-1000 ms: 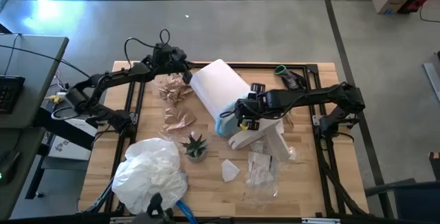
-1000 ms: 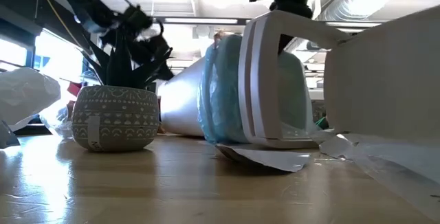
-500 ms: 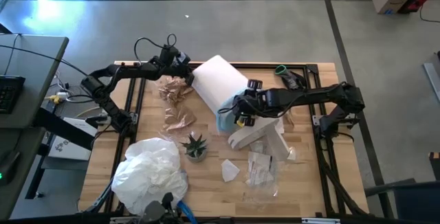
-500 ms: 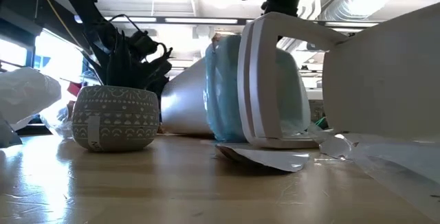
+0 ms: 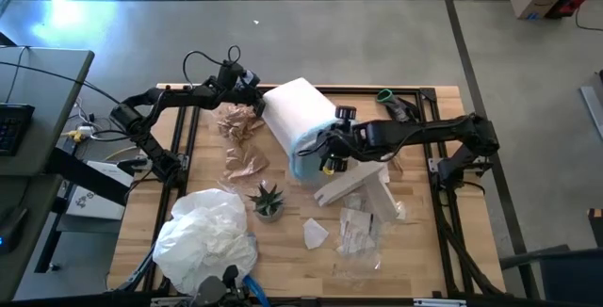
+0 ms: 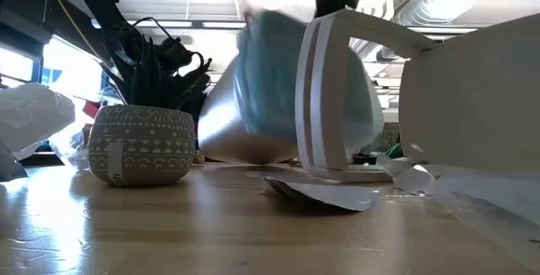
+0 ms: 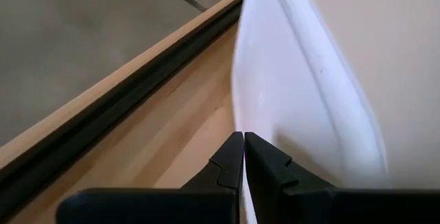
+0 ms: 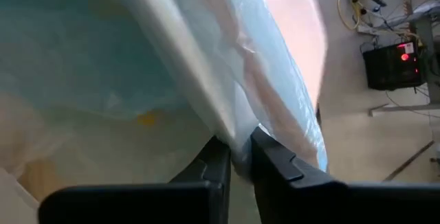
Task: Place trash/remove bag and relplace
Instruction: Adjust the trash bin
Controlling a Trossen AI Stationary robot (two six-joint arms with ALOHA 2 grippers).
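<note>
On your left, the white bag [image 5: 207,232] slumps at the near corner of the surface [image 5: 283,269], and the brown paper [image 5: 240,123] lies just past it, not yet binned. Your left gripper [image 5: 252,85] sits at the far end of the bin [image 5: 297,107], fingers pressed together with nothing between them, touching or almost touching the bin's closed end as a brace. The bin is tilted, its mouth end lifted off the surface and facing toward the middle of the surface, with the liner [image 5: 306,156] bunched over its rim. Your right gripper [image 8: 235,157] is at that rim, pinching a fold of the liner. The plant [image 5: 267,200] stands just near of the bin's mouth, and the lid [image 5: 353,183], white scraps [image 5: 314,233] and wrappers [image 5: 358,241] lie to the right. The risk is in the pull: the pinch holds only a thin fold, so the film may slip free or tear. If the left brace slides off, the bin may drag along with the liner and roll into the plant or scatter the scraps.
</note>
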